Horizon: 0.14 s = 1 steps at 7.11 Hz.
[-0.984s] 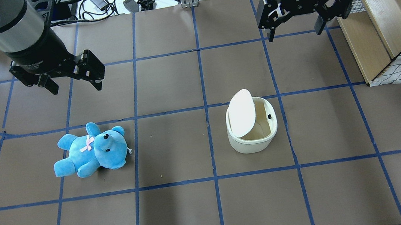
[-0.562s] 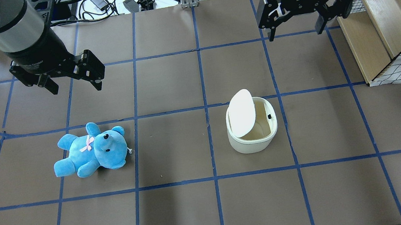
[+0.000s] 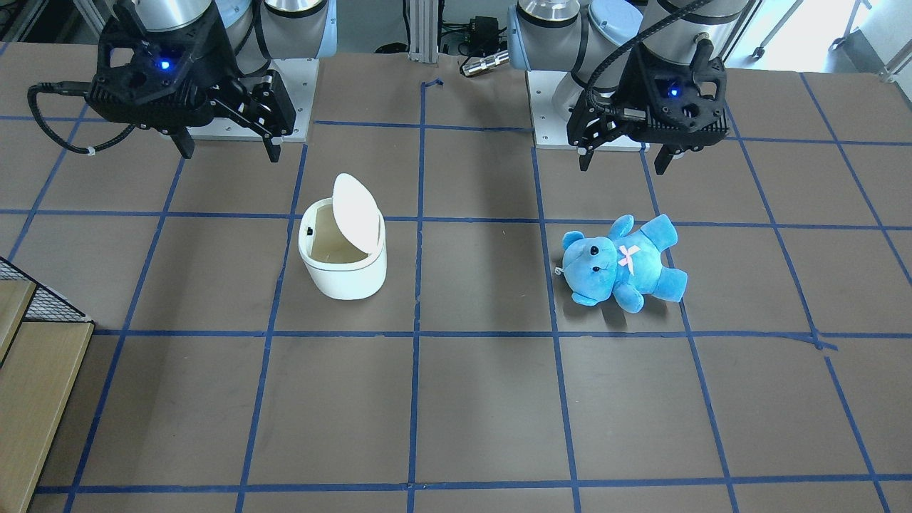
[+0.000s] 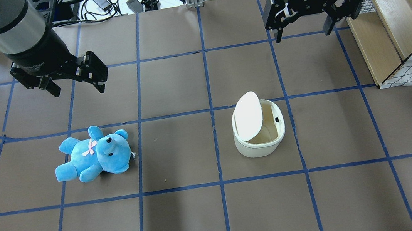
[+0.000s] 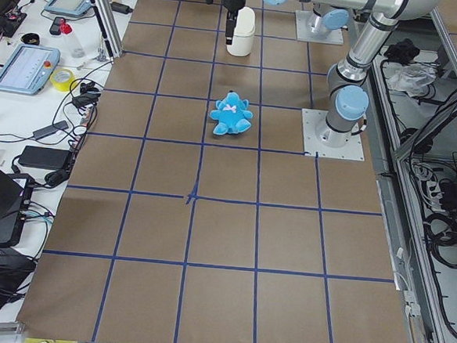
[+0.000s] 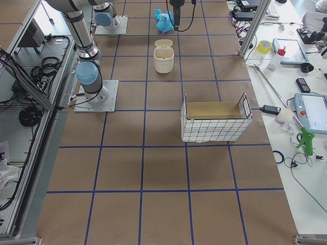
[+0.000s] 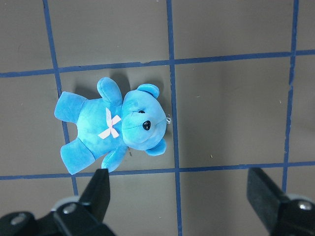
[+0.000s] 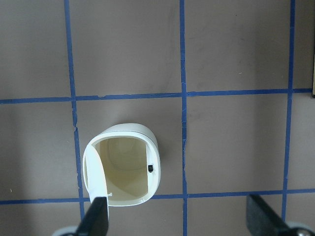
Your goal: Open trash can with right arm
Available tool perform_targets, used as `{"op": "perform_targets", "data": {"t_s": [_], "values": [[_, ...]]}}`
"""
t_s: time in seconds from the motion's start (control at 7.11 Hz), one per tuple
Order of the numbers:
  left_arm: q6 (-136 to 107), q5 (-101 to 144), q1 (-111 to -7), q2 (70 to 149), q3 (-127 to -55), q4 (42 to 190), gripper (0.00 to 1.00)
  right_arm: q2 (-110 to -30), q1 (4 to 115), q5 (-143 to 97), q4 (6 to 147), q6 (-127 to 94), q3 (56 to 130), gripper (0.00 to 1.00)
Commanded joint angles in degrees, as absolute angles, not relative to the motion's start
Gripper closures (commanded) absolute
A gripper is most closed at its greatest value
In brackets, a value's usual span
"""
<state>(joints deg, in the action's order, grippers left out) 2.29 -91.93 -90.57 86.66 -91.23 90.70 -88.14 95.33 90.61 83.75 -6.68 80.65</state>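
Observation:
The white trash can (image 4: 260,145) stands right of the table's middle with its flip lid (image 4: 248,116) tilted up and the inside showing. It also shows in the front view (image 3: 343,274) and the right wrist view (image 8: 129,133). My right gripper (image 4: 302,31) is open and empty, high above the mat and beyond the can, apart from it; it also shows in the front view (image 3: 229,151). My left gripper (image 4: 78,89) is open and empty above the blue teddy bear (image 4: 94,153). The left wrist view shows the teddy (image 7: 115,128) below its open fingers (image 7: 98,191).
A wood-and-mesh crate (image 4: 394,32) stands at the mat's right edge, close to the right gripper. Cables and small devices (image 4: 108,2) lie along the far edge. Blue tape lines grid the brown mat.

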Motion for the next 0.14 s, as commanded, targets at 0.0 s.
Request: {"op": "perform_targets", "data": {"t_s": [0.0], "values": [[2.29,-91.93,-90.53,86.66,-91.23,90.7,0.0,-88.07,95.36,90.62,83.85,-6.68,80.68,0.0]]}}
